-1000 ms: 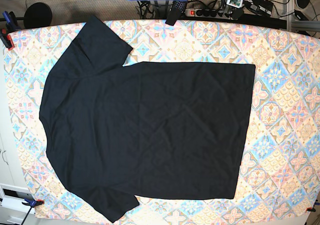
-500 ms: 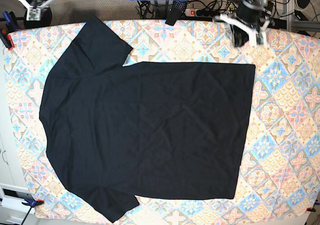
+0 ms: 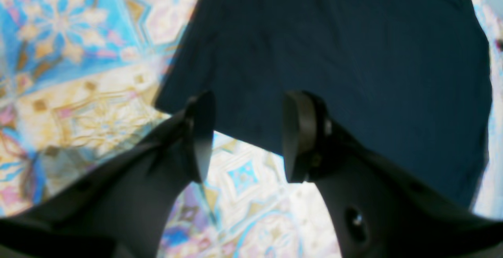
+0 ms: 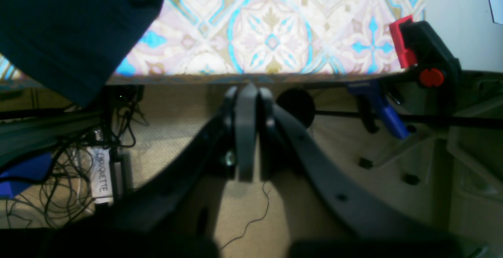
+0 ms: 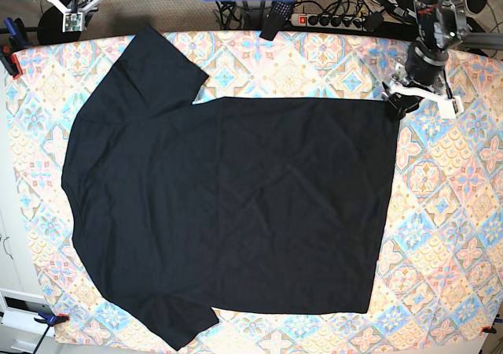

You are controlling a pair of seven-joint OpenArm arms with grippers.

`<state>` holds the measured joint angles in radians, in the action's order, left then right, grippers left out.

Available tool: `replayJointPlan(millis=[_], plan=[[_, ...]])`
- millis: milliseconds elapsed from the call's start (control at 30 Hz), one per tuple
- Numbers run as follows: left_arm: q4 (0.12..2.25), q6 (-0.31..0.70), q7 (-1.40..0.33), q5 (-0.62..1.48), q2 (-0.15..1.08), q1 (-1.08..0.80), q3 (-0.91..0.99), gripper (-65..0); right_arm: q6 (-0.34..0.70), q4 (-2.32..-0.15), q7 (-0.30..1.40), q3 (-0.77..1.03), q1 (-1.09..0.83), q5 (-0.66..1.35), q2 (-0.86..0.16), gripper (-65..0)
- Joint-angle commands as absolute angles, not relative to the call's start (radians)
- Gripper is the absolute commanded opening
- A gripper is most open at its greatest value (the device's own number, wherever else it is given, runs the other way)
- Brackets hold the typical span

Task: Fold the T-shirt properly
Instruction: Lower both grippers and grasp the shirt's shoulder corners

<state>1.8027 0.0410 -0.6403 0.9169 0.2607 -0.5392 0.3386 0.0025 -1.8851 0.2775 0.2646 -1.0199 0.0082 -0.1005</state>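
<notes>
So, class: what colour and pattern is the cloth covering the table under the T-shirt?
The tablecloth has pastel floral tiles in blue, pink and cream; the T-shirt is plain black. The base view shows it best.

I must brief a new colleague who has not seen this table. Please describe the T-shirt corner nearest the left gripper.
On the patterned tablecloth lies the black T-shirt, spread flat. The hem corner by the power strip side is where the left gripper hovers open; it is square, unlike the sleeves.

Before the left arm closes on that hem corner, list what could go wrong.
1. The left end effector is open and straddles the T-shirt hem right at its corner, so it may catch only a sliver that slips out on lifting.
2. It could also pinch the patterned cloth under the shirt.
3. The right end effector is shut, off the table edge, so a one-sided lift would probably skew the shirt.
</notes>
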Motion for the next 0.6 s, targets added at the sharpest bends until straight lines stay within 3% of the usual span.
replayJointPlan(millis=[0, 333, 567], plan=[[1.788, 0.047, -0.633, 0.951, 0.268, -0.527, 0.343, -37.1, -0.004, -1.9, 0.262, 0.274, -1.036, 0.008, -0.107, -65.0], [1.598, 0.047, -0.633, 1.073, 0.268, -0.447, 0.354, -37.1, -0.004, -1.917, 0.263, 0.272, -1.036, 0.008, -0.105, -65.0], [1.581, 0.047, -0.633, 1.092, 0.263, -0.452, 0.355, -37.1, -0.004, -1.917, 0.266, 0.272, -1.036, 0.008, -0.105, -65.0]])
